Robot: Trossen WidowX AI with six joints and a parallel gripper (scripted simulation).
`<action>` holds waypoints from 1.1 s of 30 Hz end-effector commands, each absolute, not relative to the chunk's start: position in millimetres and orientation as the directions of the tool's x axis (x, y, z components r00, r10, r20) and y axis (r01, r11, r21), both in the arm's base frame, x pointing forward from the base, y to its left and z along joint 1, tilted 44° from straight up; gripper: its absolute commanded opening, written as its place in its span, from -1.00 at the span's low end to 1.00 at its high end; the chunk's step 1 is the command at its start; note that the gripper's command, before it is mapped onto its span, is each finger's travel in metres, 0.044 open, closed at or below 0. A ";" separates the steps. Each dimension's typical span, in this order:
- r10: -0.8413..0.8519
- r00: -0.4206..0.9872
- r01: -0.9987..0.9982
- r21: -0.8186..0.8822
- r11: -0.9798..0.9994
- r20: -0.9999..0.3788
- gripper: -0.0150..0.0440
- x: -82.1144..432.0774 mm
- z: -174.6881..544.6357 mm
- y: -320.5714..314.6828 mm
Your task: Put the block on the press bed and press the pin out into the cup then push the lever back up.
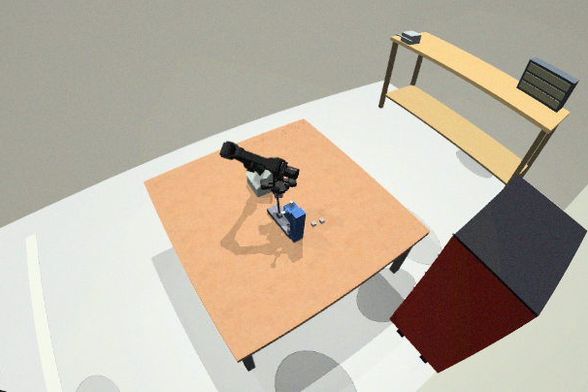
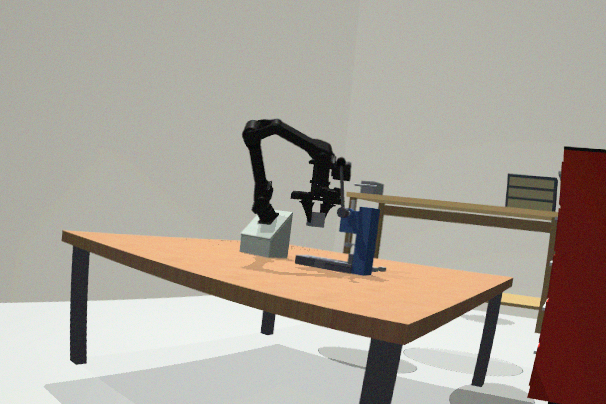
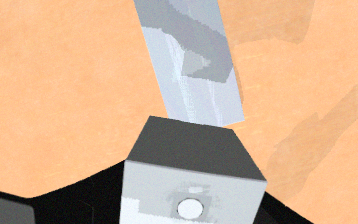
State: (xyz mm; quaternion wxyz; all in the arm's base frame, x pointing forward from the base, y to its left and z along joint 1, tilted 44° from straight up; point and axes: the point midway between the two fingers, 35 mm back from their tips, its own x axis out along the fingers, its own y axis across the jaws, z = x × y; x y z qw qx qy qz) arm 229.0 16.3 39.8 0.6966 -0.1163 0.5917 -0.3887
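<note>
Top view. Item: press, blue upright frame (image 1: 297, 225) (image 2: 366, 240), grey bed (image 1: 274, 212) (image 2: 320, 263) (image 3: 200, 100) on the counter (image 1: 213, 272) (image 2: 220, 262). Lever (image 1: 277, 206) (image 2: 342, 187), raised. Hand (image 1: 280, 188) (image 2: 317, 217) (image 3: 195, 197) beside the lever as seen from above; its load cannot be made out here. Two small pale pieces (image 1: 313, 223) (image 1: 321, 220), loose near the frame.

Exterior view. Item: block (image 2: 318, 220) (image 3: 195, 150), grey, squared, roughly level, clasped between the fingertips and raised above the bed, not resting on it. Hand closed on the block, pointing down. Step in hand, by judgement: carrying toward the punch; seating and pressing still to do.

Wrist view. Item: block, pale upper face, round pin end (image 3: 190, 208) showing, darker side face toward the bed. Handling, as judged: rigid, compact, modest in weight, not fragile; smooth flat sides that might slip or twist under an uneven pinch. Recommended hold: two opposite side faces, square and centred, with pin and underside left free. Lower level; a tilted set-down or early release could put the pin off the punch line.
</note>
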 end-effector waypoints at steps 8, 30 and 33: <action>-0.685 0.000 0.399 -0.629 0.667 -0.728 -0.49 210.3 69.0 -6.4; -0.685 -0.005 0.881 -0.328 0.342 -0.728 -0.49 210.5 69.0 -6.4; -0.685 -0.006 0.925 -0.265 0.274 -0.728 -0.49 210.5 69.0 -6.4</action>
